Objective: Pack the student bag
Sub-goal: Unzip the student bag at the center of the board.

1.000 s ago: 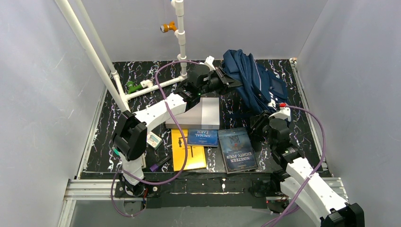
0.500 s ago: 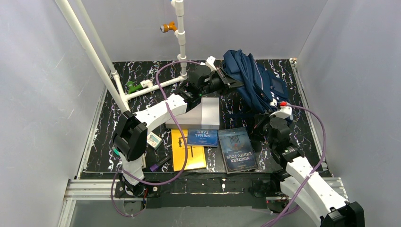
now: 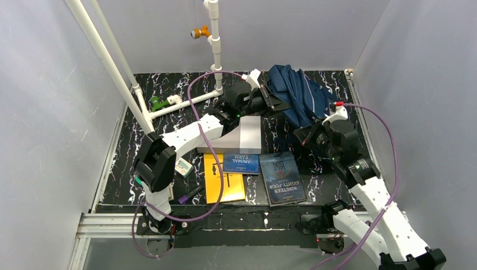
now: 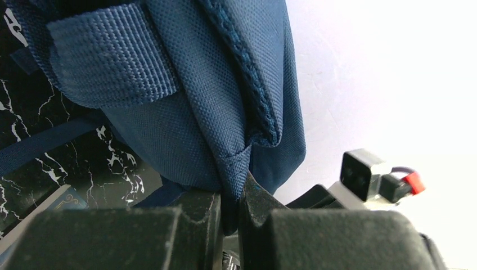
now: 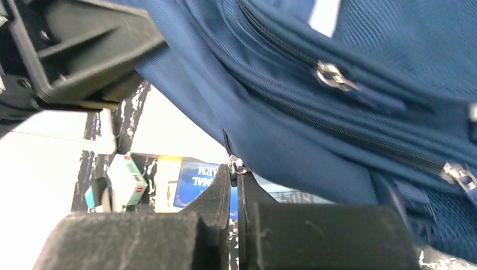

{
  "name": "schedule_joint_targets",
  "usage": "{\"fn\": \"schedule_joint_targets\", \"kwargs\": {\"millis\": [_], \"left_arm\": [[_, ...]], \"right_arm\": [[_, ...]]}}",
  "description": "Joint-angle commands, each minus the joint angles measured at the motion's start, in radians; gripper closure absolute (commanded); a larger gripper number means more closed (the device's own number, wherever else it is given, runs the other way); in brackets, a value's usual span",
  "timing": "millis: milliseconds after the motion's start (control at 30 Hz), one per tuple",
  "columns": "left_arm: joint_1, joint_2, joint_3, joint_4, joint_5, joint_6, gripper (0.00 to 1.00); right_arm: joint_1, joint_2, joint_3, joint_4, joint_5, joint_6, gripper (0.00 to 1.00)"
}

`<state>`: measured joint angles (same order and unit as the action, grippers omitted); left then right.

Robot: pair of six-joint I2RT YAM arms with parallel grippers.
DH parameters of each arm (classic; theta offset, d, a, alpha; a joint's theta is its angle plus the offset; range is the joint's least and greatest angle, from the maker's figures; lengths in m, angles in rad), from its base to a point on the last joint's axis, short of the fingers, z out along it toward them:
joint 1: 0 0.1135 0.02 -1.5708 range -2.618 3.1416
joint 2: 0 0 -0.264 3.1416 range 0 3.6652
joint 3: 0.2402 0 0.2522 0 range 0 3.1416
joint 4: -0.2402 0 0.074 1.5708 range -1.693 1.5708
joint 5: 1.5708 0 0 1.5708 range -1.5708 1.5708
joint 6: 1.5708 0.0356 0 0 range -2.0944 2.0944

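The student bag [image 3: 301, 93] stands at the far right of the tabletop [image 3: 126, 152]; its interior is hidden. Left gripper [image 4: 230, 194]: jaws clenched on a fabric edge of the bag. Right gripper [image 5: 233, 174]: jaws clenched on a zip pull [image 5: 236, 164]. The dark book [image 3: 283, 177] reads "NINETEEN EIGHTY-FOUR"; the blue book [image 3: 241, 163] reads "ANIMAL FARM". Since one second ago, the right jaws have closed and the right arm has risen.

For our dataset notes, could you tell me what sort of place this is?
Most likely a robot lab test cell: plain pale walls box in a black marbled table, two arms are bolted to an aluminium rail at its edge, and a white pipe frame stands on it.
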<state>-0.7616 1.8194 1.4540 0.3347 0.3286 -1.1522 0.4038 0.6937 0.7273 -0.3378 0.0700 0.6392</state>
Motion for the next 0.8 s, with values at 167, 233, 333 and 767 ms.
{"fn": "schedule_joint_targets", "kwargs": {"millis": [167, 233, 333, 767], "left_arm": [[-0.060, -0.041, -0.031, 0.082, 0.091, 0.053, 1.00], [-0.074, -0.052, -0.059, 0.113, 0.103, 0.061, 1.00], [-0.073, -0.082, -0.089, 0.121, 0.103, 0.142, 1.00], [-0.073, -0.093, -0.121, 0.134, 0.131, 0.214, 1.00]], "right_arm": [[-0.002, 0.246, 0.406, -0.016, -0.278, 0.120, 0.99], [-0.002, 0.321, 0.463, 0.032, -0.322, 0.207, 0.99], [-0.002, 0.323, 0.464, 0.186, -0.357, 0.383, 0.99], [-0.002, 0.469, 0.701, 0.177, -0.286, 0.406, 0.99]]}}
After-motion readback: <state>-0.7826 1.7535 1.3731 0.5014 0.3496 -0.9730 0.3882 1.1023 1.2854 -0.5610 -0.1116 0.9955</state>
